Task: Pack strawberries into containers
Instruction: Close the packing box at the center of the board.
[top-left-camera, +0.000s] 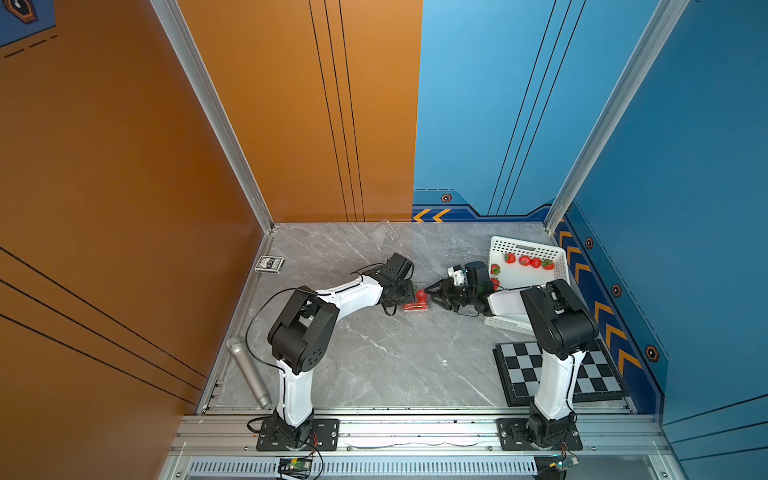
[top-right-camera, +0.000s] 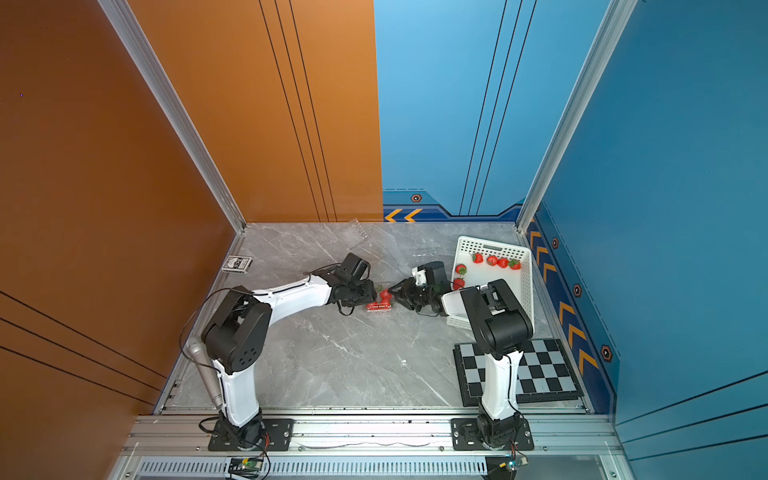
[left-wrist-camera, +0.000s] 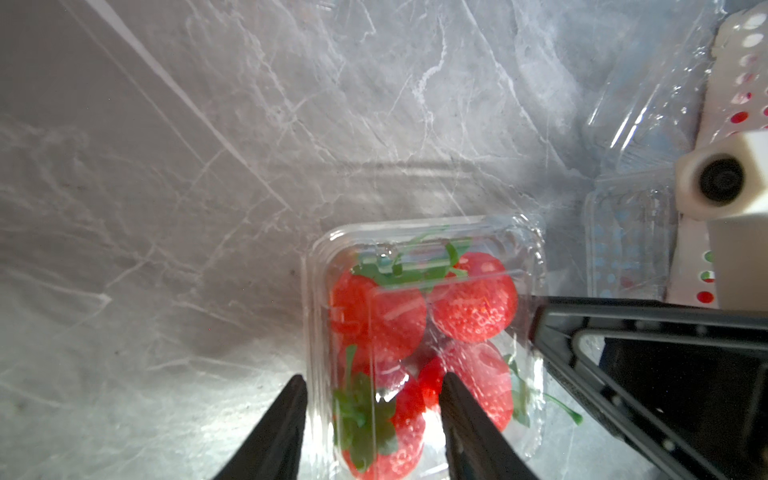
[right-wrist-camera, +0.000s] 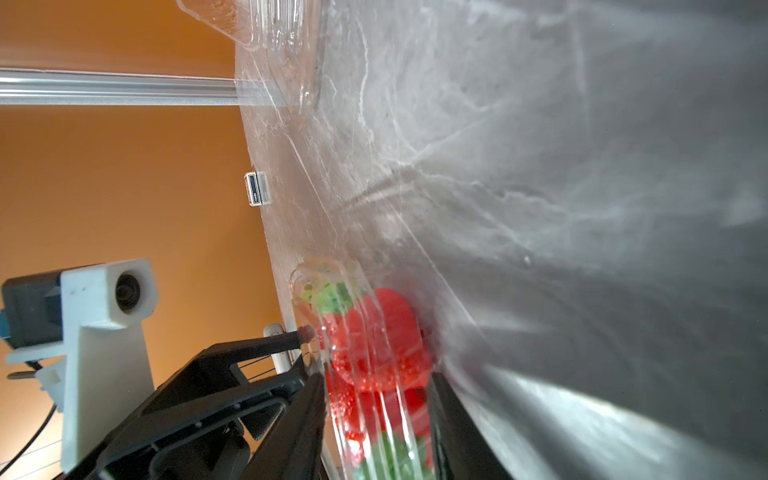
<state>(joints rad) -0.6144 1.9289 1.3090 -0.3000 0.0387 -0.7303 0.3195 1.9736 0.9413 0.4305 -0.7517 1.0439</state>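
A clear container (top-left-camera: 415, 306) with its lid down, holding several strawberries (left-wrist-camera: 473, 307), lies mid-table in both top views (top-right-camera: 379, 306). My left gripper (left-wrist-camera: 372, 380) stands open over its near end, one finger outside the wall and one over the lid. My right gripper (right-wrist-camera: 376, 376) reaches in from the opposite side, turned sideways, with one jaw on the lid and one under the base. Several more strawberries (top-left-camera: 524, 260) lie in the white basket (top-left-camera: 559, 270). Two empty clear containers (top-left-camera: 386, 232) (top-left-camera: 457, 252) sit at the back.
The basket stands at the back right under my right arm. A chessboard (top-left-camera: 598, 374) lies at the front right. A card deck (top-left-camera: 269, 263) and a grey microphone (top-left-camera: 248, 372) lie along the left wall.
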